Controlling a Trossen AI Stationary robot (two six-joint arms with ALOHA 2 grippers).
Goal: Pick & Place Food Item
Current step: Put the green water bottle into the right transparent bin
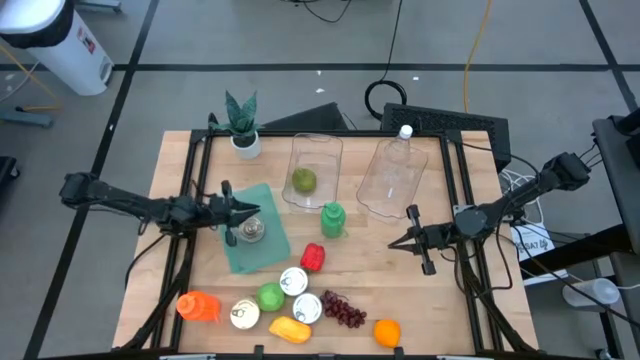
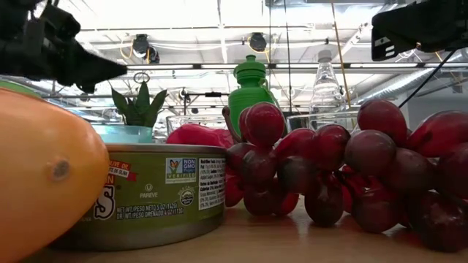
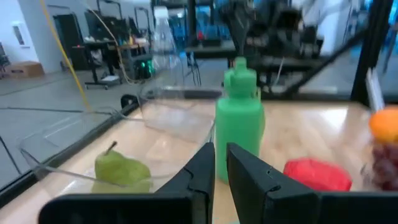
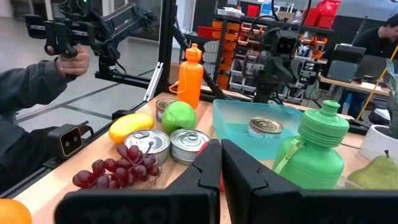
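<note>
The left gripper [image 1: 254, 211] is hanging nearly closed and holding nothing, right over the teal tray [image 1: 262, 250], just beside the can [image 1: 250, 232] sitting inside it. The right gripper [image 1: 396, 242] is waiting, squeezed closed and empty too, near the clear bin [image 1: 395, 178]. A green pear [image 1: 304, 181] is lying in the other clear bin [image 1: 314, 158].

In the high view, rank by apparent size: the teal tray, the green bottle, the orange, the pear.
1. teal tray, clearly largest.
2. green bottle.
3. orange and pear look about alike; no ranking between them.
</note>
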